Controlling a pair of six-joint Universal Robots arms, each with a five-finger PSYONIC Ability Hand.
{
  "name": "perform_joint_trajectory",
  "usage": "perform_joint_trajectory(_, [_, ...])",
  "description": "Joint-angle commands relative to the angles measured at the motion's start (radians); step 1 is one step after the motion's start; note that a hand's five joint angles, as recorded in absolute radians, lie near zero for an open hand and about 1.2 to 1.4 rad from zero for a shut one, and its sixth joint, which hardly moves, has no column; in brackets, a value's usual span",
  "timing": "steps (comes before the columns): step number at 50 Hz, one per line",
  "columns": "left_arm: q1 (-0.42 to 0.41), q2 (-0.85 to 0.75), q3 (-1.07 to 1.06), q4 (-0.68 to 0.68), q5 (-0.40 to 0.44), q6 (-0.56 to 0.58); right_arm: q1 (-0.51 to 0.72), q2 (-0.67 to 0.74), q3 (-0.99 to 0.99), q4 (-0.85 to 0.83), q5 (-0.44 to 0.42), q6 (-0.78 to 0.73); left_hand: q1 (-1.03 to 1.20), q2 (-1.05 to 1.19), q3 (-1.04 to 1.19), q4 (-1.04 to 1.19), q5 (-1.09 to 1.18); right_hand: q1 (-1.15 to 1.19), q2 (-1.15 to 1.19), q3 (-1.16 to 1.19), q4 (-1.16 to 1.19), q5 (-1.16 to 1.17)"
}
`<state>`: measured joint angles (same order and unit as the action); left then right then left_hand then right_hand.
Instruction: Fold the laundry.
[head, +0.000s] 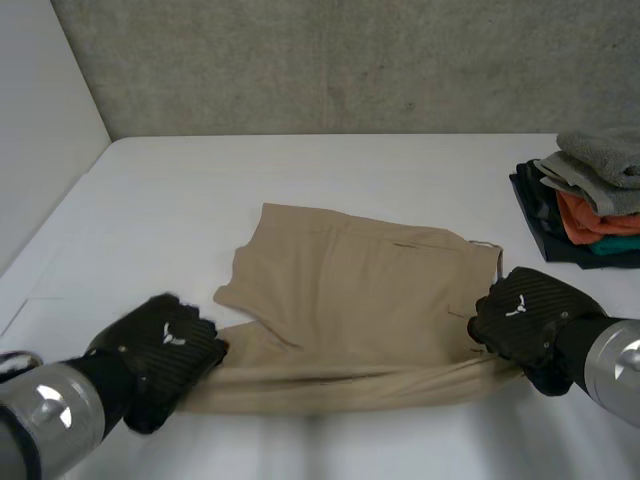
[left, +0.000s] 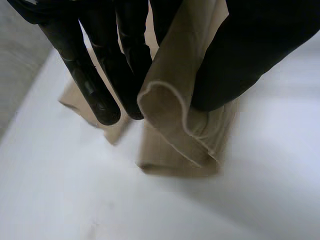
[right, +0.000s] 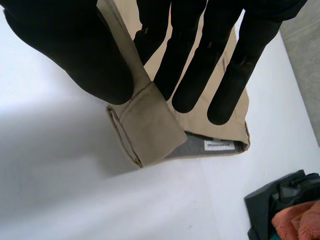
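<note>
A pair of tan shorts (head: 350, 300) lies spread out on the white table (head: 200, 200), its near edge lifted a little. My left hand (head: 170, 350) holds the near left end; in the left wrist view a fold of the tan cloth (left: 170, 115) is pinched between the thumb (left: 240, 60) and the fingers (left: 95, 85). My right hand (head: 525, 315) holds the near right corner at the waistband. Its own wrist view shows the waistband (right: 150, 125) pinched between thumb (right: 85, 55) and straight fingers (right: 190, 75), with a white label (right: 219, 145) beneath.
A stack of folded clothes (head: 590, 200) in grey, orange, teal and black sits at the table's far right, beyond the right hand, and shows as a dark and orange pile (right: 285, 210) in the right wrist view. A concrete wall runs behind the table.
</note>
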<state>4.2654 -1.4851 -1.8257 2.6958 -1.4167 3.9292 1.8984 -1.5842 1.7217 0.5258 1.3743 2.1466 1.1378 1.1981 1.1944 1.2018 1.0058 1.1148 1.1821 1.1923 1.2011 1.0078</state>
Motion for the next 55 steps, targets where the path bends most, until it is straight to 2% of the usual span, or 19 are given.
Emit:
perform_joint_trajectory(1, [-0.004,-0.242,0.147,0.407,0.012,0.004,0.007,0.223,-0.122,-0.240,0.032,0.197,0.258,0.198,0.202,0.194,0.216,0.281,0.214,0.204,0.195,0.214])
perform_joint_trajectory(3, [-0.009,-0.357,0.241,0.553,-0.001,-0.017,0.010,0.275,-0.152,-0.309,0.069,0.231,0.258,0.198,0.202,0.194,0.216,0.281,0.214,0.204,0.195,0.214])
perform_joint_trajectory(8, [-0.024,-0.599,0.468,0.709,-0.047,-0.040,0.039,0.429,-0.264,-0.521,0.210,0.242,0.258,0.198,0.202,0.194,0.216,0.281,0.214,0.204,0.195,0.214])
perform_joint_trajectory(13, [-0.024,-0.887,0.802,0.676,-0.090,-0.033,0.062,0.588,-0.391,-0.639,0.256,0.208,0.258,0.198,0.202,0.194,0.216,0.281,0.214,0.204,0.195,0.214])
perform_joint_trajectory(16, [-0.022,-0.969,0.906,0.662,-0.088,-0.042,0.064,0.685,-0.470,-0.699,0.259,0.179,0.221,0.161,0.164,0.157,0.179,0.281,0.214,0.204,0.195,0.214])
perform_joint_trajectory(17, [-0.021,-1.007,0.961,0.662,-0.087,-0.047,0.064,0.707,-0.490,-0.714,0.261,0.177,-0.085,-0.145,-0.141,-0.149,-0.127,0.281,0.214,0.204,0.195,0.214])
perform_joint_trajectory(18, [-0.024,-1.023,0.985,0.662,-0.087,-0.047,0.064,0.731,-0.514,-0.730,0.266,0.179,-0.387,-0.447,-0.443,-0.451,-0.429,0.099,0.032,0.022,0.013,0.032])
perform_joint_trajectory(19, [-0.027,-1.037,1.003,0.664,-0.087,-0.047,0.064,0.771,-0.557,-0.763,0.272,0.180,-0.692,-0.753,-0.749,-0.756,-0.735,-0.449,-0.516,-0.526,-0.535,-0.516])
perform_joint_trajectory(20, [-0.029,-1.050,1.020,0.668,-0.087,-0.048,0.064,0.786,-0.576,-0.780,0.279,0.179,-0.963,-1.023,-1.019,-1.027,-1.005,-0.684,-0.751,-0.761,-0.770,-0.752])
perform_joint_trajectory(21, [-0.033,-1.069,1.052,0.680,-0.088,-0.057,0.067,0.802,-0.592,-0.797,0.292,0.177,-0.945,-1.005,-1.002,-1.009,-0.988,-0.898,-0.966,-0.976,-0.985,-0.966])
perform_joint_trajectory(22, [-0.038,-1.075,1.063,0.690,-0.088,-0.063,0.064,0.811,-0.606,-0.813,0.308,0.177,-0.963,-1.024,-1.020,-1.027,-1.006,-0.940,-1.008,-1.018,-1.027,-1.008])
perform_joint_trajectory(27, [-0.062,-1.060,1.051,0.766,-0.103,-0.157,0.067,0.781,-0.597,-0.850,0.373,0.216,-0.963,-1.024,-1.020,-1.027,-1.006,-0.940,-1.008,-1.018,-1.027,-1.008])
perform_joint_trajectory(33, [-0.056,-0.828,0.824,0.780,-0.140,-0.284,0.057,0.629,-0.435,-0.813,0.362,0.326,-0.963,-1.024,-1.020,-1.027,-1.006,-0.940,-1.008,-1.018,-1.027,-1.008])
perform_joint_trajectory(34, [-0.055,-0.798,0.786,0.782,-0.142,-0.290,0.056,0.551,-0.375,-0.773,0.338,0.357,-0.963,-1.024,-1.020,-1.027,-1.006,-0.940,-1.008,-1.018,-1.027,-1.008])
perform_joint_trajectory(37, [-0.053,-0.675,0.634,0.782,-0.134,-0.301,0.048,0.454,-0.297,-0.692,0.283,0.391,-0.963,-1.024,-1.020,-1.027,-1.006,-0.940,-1.008,-1.018,-1.027,-1.008])
perform_joint_trajectory(38, [-0.053,-0.646,0.597,0.782,-0.134,-0.301,0.039,0.400,-0.245,-0.620,0.228,0.418,-0.963,-1.024,-1.020,-1.027,-1.006,-0.940,-1.008,-1.018,-1.027,-1.008])
perform_joint_trajectory(45, [-0.052,-0.472,0.297,0.794,-0.096,-0.309,-0.048,0.355,-0.096,-0.425,0.040,0.550,-0.963,-1.024,-1.020,-1.027,-1.006,-0.675,-0.742,-0.753,-0.761,-0.743])
perform_joint_trajectory(49, [-0.053,-0.442,0.198,0.817,-0.047,-0.323,-0.076,0.362,-0.042,-0.489,-0.003,0.556,-0.963,-1.024,-1.020,-1.027,-1.006,-0.639,-0.707,-0.717,-0.726,-0.707])
perform_joint_trajectory(55, [-0.053,-0.443,0.143,0.855,-0.036,-0.337,-0.081,0.420,-0.024,-0.638,0.014,0.553,-0.963,-1.024,-1.020,-1.027,-1.006,-0.636,-0.704,-0.714,-0.723,-0.704])
